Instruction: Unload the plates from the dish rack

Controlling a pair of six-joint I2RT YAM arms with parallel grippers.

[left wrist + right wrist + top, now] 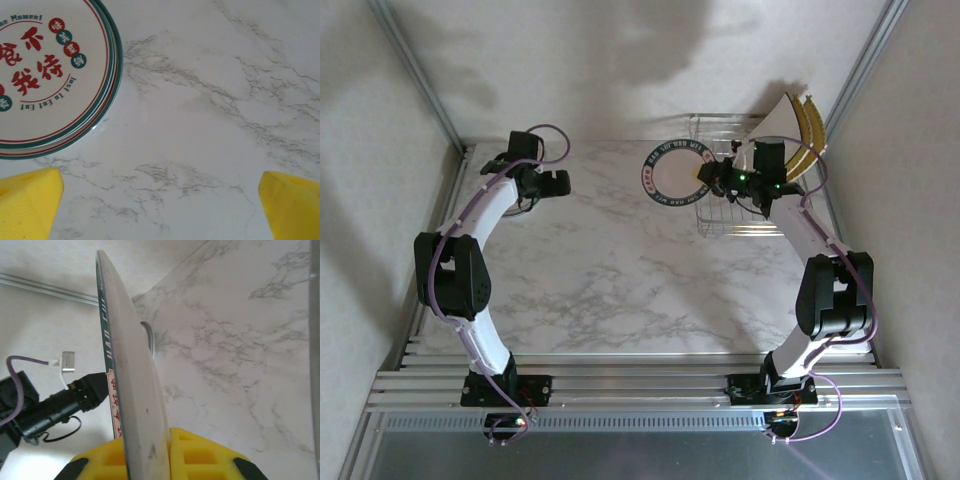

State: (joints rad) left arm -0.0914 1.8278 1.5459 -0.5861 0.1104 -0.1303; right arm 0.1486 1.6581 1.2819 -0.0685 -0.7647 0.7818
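Gripping a round, dark-rimmed white plate (pixel 677 176) beside the wire rack (pixel 722 226) are your right fingers (pixel 200 456); your left fingers (pixel 27 205) are spread wide.

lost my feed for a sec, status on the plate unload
Left fingers open beside stacked round plates on table. Right fingers shut on round plate at edge of dish rack. Square plates stand in rack; nothing blocking seen.
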